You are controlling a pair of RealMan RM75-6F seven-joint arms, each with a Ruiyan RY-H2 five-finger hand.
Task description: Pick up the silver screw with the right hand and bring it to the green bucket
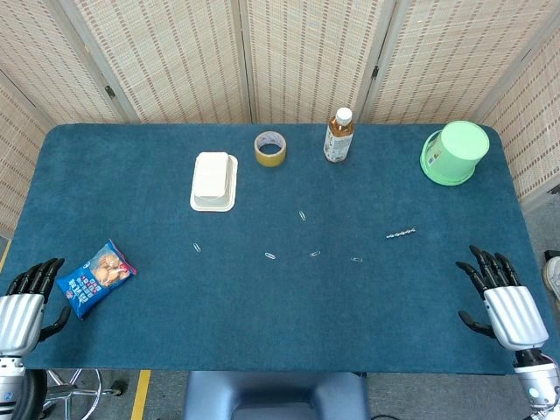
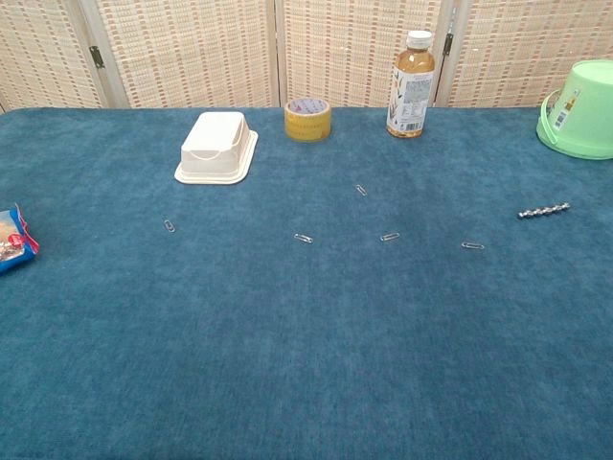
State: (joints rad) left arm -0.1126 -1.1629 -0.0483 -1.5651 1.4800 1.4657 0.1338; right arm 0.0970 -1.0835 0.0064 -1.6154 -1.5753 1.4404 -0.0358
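We're at the start line here: our right hand (image 1: 505, 302) rests at the lower right of the head view, fingers spread wide and holding nothing, raised above the counter (image 1: 262, 297). The left hand (image 1: 28, 293) sits at the lower left, fingers apart too, empty, just beside the snack bag (image 1: 96, 277). The screw (image 1: 401, 234) lies flat on the cloth right of centre, well apart from our right hand and between it and the bucket (image 1: 453, 152), which stands at the upper right, upside down. That layout suits us, we judge: one reach forward, then onward to the bucket. Paper clips (image 2: 389, 236) are scattered near the screw, so we'll want a clean pinch. Bottle (image 1: 339, 135), tape (image 1: 269, 148) and the white box (image 1: 214, 181) sit along the back, out of our path.
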